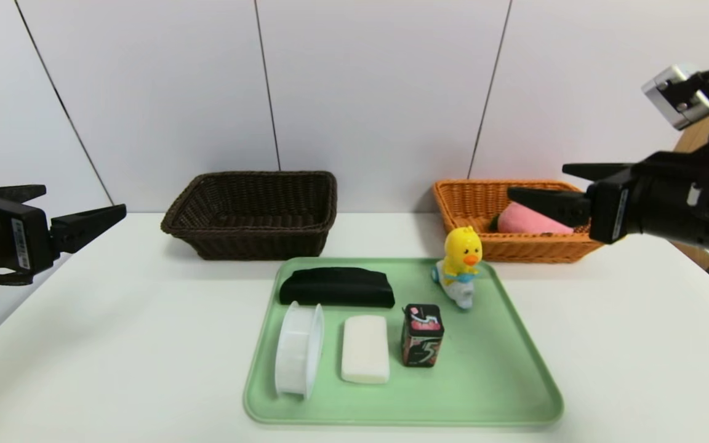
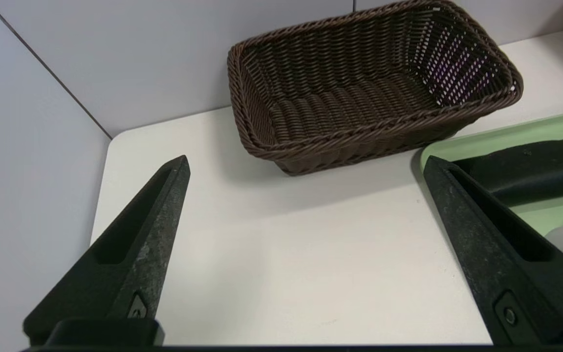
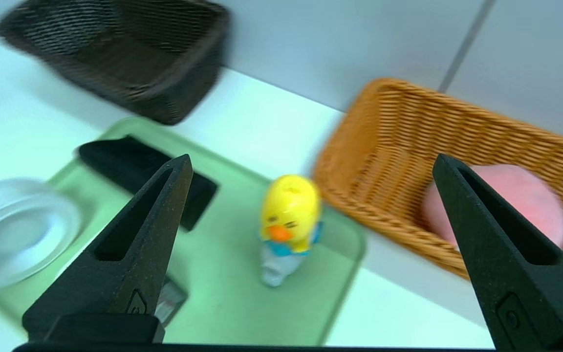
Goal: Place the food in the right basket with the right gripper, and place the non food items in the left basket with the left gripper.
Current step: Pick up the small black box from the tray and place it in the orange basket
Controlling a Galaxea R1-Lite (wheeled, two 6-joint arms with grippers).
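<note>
While in orange basket [image 1: 471, 203], peach [image 1: 530, 220]

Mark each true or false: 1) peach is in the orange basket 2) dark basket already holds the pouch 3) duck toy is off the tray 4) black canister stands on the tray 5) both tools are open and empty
1) The pink peach lies in the orange basket. True.
2) The dark basket holds the black pouch. False: the basket is empty, and the pouch lies on the green tray.
3) The duck toy is off the tray. False: it stands on the tray's far right corner.
4) The black canister stands upright on the tray. True.
5) The left tool and right tool are open and hold nothing. True.
</note>
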